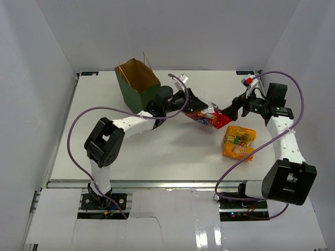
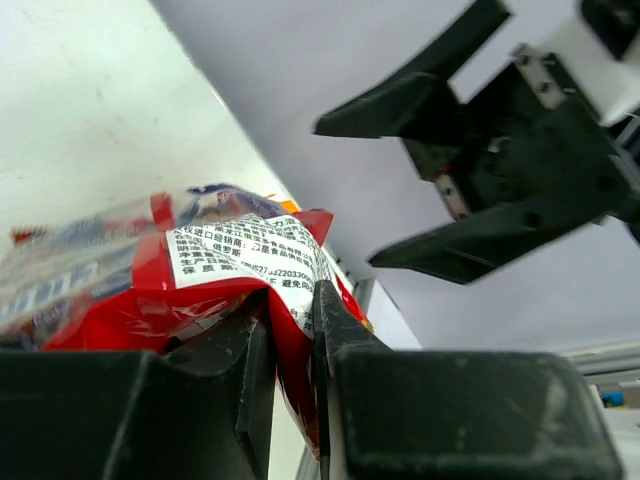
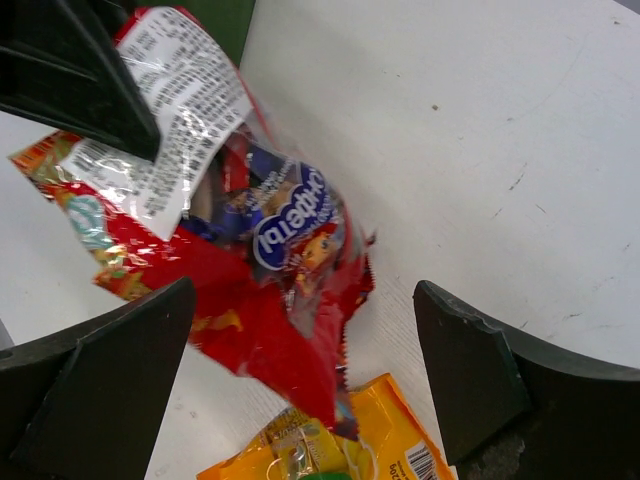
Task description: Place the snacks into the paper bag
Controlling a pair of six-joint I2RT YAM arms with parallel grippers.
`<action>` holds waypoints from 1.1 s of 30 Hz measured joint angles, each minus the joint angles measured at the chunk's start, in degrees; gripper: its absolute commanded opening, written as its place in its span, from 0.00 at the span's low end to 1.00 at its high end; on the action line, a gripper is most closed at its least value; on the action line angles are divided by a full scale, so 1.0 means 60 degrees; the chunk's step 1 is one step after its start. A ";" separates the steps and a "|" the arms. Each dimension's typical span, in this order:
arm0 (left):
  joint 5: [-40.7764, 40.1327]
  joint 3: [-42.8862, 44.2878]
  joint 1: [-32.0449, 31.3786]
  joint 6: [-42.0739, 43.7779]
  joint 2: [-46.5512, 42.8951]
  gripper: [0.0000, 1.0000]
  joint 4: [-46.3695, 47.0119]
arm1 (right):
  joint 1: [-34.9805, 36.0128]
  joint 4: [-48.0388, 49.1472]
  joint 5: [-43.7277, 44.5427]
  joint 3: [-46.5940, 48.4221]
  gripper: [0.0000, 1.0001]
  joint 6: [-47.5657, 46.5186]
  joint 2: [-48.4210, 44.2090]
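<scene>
Red bag (image 1: 209,116), large, crinkly, printed label on one face: above the middle of the worktop (image 1: 157,157), held in the air by one end, where the left gripper (image 1: 188,104) pinches the seam with its fingers pressed together on the film. The low tip is clear of the worktop.
Right gripper (image 1: 231,111): spread wide, just beside the bag's loose end, holding nothing.
Paper bag (image 1: 131,97), dark green, brown inside: upright, mouth open, toward the far left corner.
Orange bag (image 1: 239,142): flat, toward the right edge, untouched.
Step in hand, as judged: carry the red bag over the paper bag's mouth.
Handling: lift until the dangling end clears the rim, lower it end-first, and release only once most of it is inside. The string handles (image 1: 145,58) could snag, and the light paper bag may tip if nudged.
</scene>
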 measured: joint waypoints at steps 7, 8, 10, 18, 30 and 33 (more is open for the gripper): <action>0.0397 -0.0627 0.0080 -0.0226 -0.0900 0.00 0.0637 | -0.0044 0.0000 -0.0025 0.0022 0.95 0.0142 0.0058; 0.0419 -0.0627 0.0095 -0.0189 -0.1002 0.00 0.0634 | -0.0062 -0.0004 -0.0040 0.0047 0.95 0.0153 0.0058; 0.0441 -0.0627 0.0113 -0.0040 -0.1271 0.00 0.0484 | -0.0109 0.0000 -0.0084 0.0171 0.95 0.0186 0.0058; 0.0022 -0.0601 0.0175 0.1191 -0.2911 0.00 -0.0987 | -0.0408 0.0084 -0.0372 0.1093 0.96 0.0342 0.0062; -0.0812 0.2681 0.0197 0.3169 -0.3362 0.00 -0.5056 | -0.0525 0.0831 -0.0707 0.1351 0.96 0.0685 0.0062; -0.1122 0.3891 0.0364 0.3548 -0.3340 0.00 -0.5803 | -0.0583 0.0845 -0.0506 0.1060 0.96 0.0608 0.0076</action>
